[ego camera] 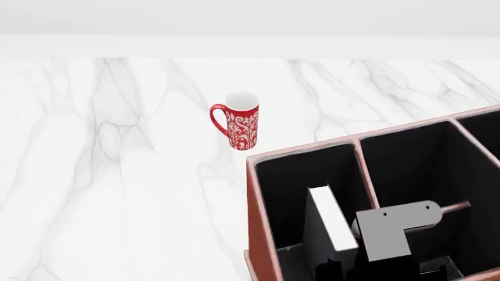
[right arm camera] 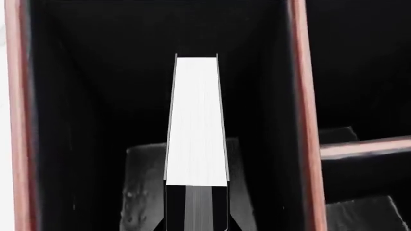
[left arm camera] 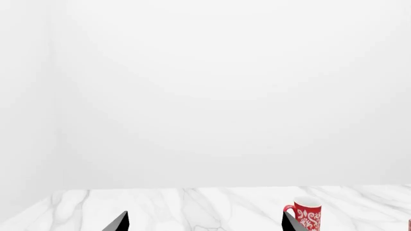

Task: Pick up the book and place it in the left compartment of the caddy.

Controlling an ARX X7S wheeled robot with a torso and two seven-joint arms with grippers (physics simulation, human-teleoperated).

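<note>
Caddy (ego camera: 262, 234): large reddish-brown box with sloped walls, black lining and thin dividers; at least 4 compartments; stands on the table at the head view's lower right.
Left compartment (ego camera: 293, 175): long, narrow, black-lined section running the caddy's full length; holds the book.
Book (ego camera: 332, 218): plain black hardcover, rectangular, standing on edge inside the left compartment with its white page edges up; in the right wrist view (right arm camera: 196, 120) the pages show as a smooth white strip between 2 thin black covers.
Other compartments (ego camera: 414, 170): 2 shorter sections in the middle, parted by a crosswise divider, and at least one more at the far right; nothing seen in them but the arm above.
Right gripper (right arm camera: 196, 209): closed on the book's near end, its black fingers flanking the covers; a grey bracket of the arm (ego camera: 390, 228) hangs over the caddy.
Left gripper (left arm camera: 204, 222): only 2 black fingertips show, set well apart, nothing between them.
Mug (ego camera: 241, 121): tall red cylinder with white scroll pattern, handle, white inside; upright, apart from the caddy.
Table (ego camera: 102, 175): white marble with grey veins.
</note>
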